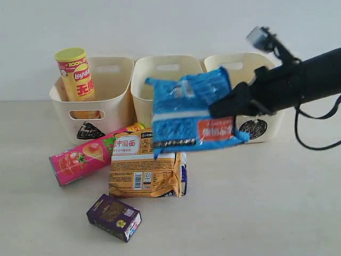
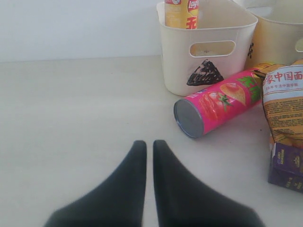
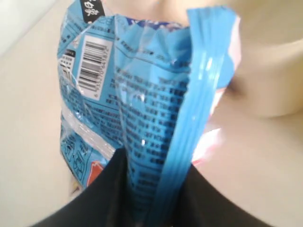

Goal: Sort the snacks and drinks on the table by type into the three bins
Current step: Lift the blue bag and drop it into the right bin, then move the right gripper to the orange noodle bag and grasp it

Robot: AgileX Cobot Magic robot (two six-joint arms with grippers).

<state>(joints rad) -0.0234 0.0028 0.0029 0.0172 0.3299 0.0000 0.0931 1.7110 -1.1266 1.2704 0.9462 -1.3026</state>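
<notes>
My right gripper (image 1: 226,106) is shut on the blue noodle packet (image 1: 192,114), holding it in the air in front of the middle bin (image 1: 166,72); the packet (image 3: 142,104) fills the right wrist view. The yellow chip tube (image 1: 76,74) stands in the left bin (image 1: 114,88), marked with a triangle. On the table (image 1: 256,202) lie the pink chip tube (image 1: 88,156), the orange noodle packet (image 1: 144,168) and the dark purple carton (image 1: 113,216). My left gripper (image 2: 145,144) is shut and empty, well above the table short of the pink tube (image 2: 215,101). The blue and white carton is mostly hidden.
The right bin (image 1: 261,114), marked with a circle, stands behind my right arm. A black cable (image 1: 314,144) hangs from that arm. Bare table stretches at the front right and far left.
</notes>
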